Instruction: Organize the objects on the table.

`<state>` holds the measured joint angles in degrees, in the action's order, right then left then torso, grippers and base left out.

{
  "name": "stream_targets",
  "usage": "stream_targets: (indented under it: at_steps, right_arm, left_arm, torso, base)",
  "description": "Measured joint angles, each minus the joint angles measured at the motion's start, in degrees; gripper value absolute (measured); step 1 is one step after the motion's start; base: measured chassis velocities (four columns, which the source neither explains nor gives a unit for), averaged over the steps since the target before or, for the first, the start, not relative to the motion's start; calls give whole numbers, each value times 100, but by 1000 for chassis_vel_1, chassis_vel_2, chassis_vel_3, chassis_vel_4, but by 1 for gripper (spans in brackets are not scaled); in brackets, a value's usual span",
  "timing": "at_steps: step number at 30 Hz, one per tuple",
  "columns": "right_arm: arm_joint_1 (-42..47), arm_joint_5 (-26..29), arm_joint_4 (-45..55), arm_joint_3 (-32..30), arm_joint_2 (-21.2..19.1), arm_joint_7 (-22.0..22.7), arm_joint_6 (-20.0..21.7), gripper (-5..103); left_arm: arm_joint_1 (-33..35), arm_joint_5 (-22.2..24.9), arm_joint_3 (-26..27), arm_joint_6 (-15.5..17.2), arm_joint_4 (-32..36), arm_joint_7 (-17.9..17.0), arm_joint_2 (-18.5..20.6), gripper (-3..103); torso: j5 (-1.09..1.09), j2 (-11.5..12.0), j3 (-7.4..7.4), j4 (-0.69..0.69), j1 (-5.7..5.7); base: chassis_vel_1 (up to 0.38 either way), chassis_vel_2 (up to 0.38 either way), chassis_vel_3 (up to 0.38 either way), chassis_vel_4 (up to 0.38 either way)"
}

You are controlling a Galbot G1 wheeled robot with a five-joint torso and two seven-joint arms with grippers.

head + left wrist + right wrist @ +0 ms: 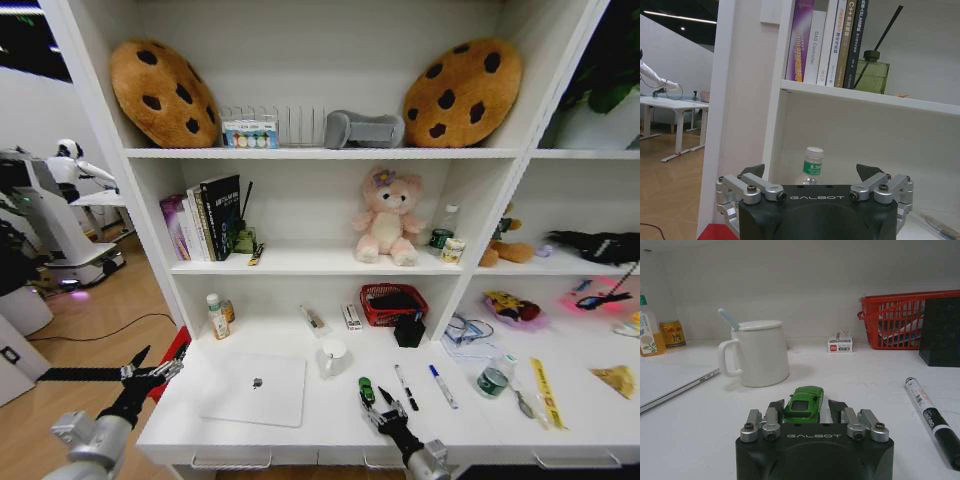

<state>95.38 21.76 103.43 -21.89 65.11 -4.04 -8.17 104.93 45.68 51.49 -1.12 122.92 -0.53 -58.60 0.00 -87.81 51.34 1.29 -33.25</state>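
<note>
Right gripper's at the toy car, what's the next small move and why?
Probably close the right gripper on the car: its fingers already straddle the car on the table, with small gaps either side. The left gripper hangs open off the table's left edge.

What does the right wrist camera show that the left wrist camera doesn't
Right wrist view alone: the right gripper with its fingers either side of the green toy car, a white mug, a red basket, a marker and the laptop's edge. Left wrist view alone: the open left gripper, the books and a green glass bottle. Shared: the white table with its shelving.
</note>
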Motion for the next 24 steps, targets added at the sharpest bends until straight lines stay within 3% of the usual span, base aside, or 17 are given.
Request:
stream_targets:
  at_steps: [4, 7, 18, 24]
  right_arm:
    - [68, -1, 47, -31, -20, 6, -11, 35]
    - [273, 1, 245, -197, 18, 24, -43, 30]
    - [1151, 163, 1434, -971, 102, 43, -190, 30]
    - [1238, 548, 2277, -1311, -129, 169, -64, 30]
  left_arm:
    - [0, 0, 0, 2, 0, 0, 1, 100]
    - [0, 0, -1, 3, 1, -1, 1, 100]
    - [-1, -1, -1, 3, 2, -2, 1, 100]
    - [-1, -1, -2, 3, 1, -1, 1, 100]
  torso:
    - [0, 0, 0, 0, 0]
    - [1, 0, 0, 0, 0]
    - [0, -1, 0, 1, 0]
    - [0, 0, 0, 2, 0]
  base:
    - [0, 0, 0, 0]
    - [0, 0, 0, 0]
    - [0, 0, 0, 0]
    - [0, 0, 0, 0]
